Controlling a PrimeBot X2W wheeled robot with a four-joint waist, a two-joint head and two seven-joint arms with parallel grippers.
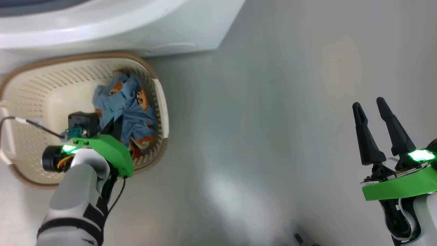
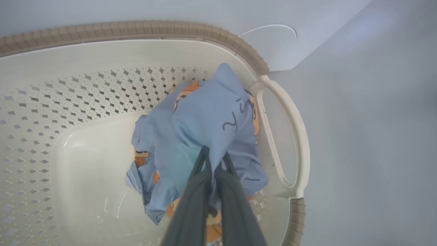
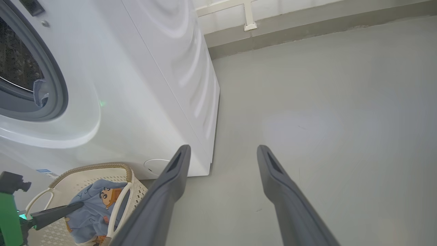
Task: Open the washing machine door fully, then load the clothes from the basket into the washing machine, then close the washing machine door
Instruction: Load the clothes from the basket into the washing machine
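Loading step: cartoon-print clothes (image 2: 208,116) pinched between left fingers (image 2: 194,194), basket (image 2: 85,51) beneath; right fingers (image 3: 283,191) wide; next, lift toward washing machine (image 3: 136,85)

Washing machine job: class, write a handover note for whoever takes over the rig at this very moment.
Left gripper: jaws shut on the clothes, inside the basket.
Right gripper: jaws open, nothing held, above the floor.
Basket stands at the foot of the washing machine; its drum mouth is uncovered.
Done: door apparently open; garment gripped.
To do: lift the clothes into the drum, close the door.
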